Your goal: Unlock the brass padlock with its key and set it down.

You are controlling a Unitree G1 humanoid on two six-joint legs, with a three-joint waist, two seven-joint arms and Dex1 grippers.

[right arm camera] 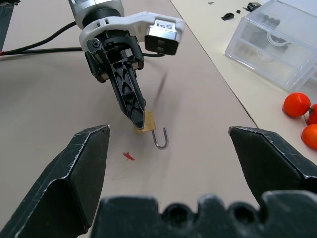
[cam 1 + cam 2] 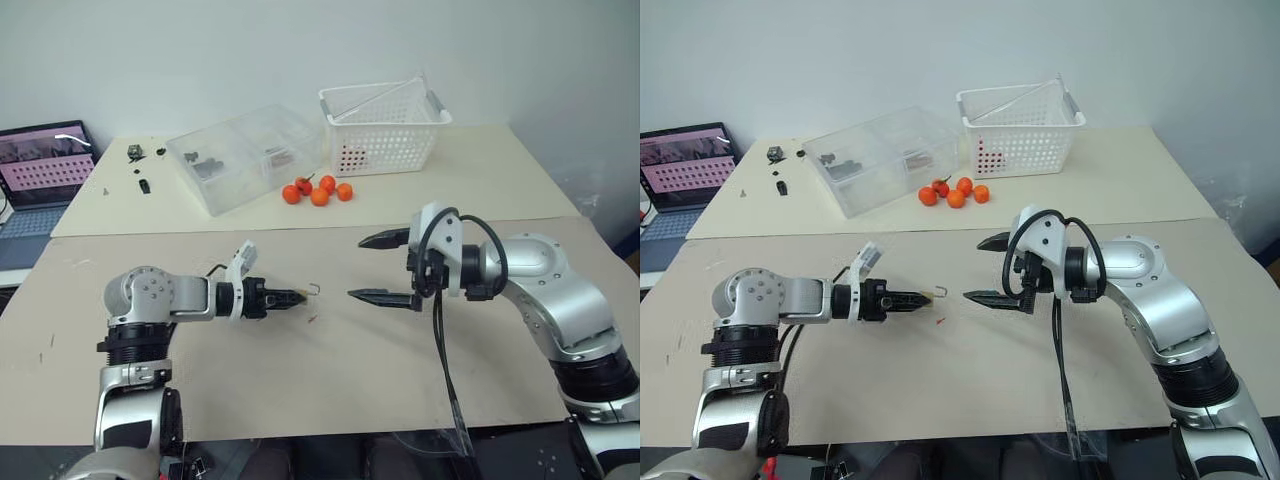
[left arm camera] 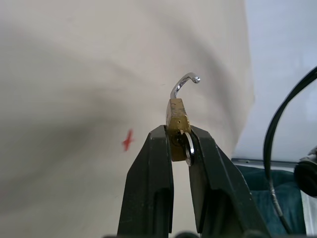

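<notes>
The brass padlock (image 3: pixel 177 116) is a tiny golden block pinched between the tips of my left gripper (image 3: pixel 177 131), which is shut on it. Its thin silvery shackle (image 3: pixel 181 85) stands swung open like a hook, pointing away from the fingers. A small silvery piece (image 3: pixel 187 150), apparently the key, lies against the padlock's base between the two fingers. The padlock (image 1: pixel 147 121) hangs a little above the tan table (image 2: pixel 330 390). Facing it from the right, my right gripper (image 2: pixel 356 268) is wide open and holds nothing, a short gap from the shackle.
A small red mark (image 1: pixel 129 156) is on the table under the padlock. At the back are a clear plastic box (image 2: pixel 245 155), a white basket (image 2: pixel 382 125), several orange fruits (image 2: pixel 318 190), small black parts (image 2: pixel 140 160) and a laptop (image 2: pixel 45 165). A black cable (image 2: pixel 445 370) hangs from my right arm.
</notes>
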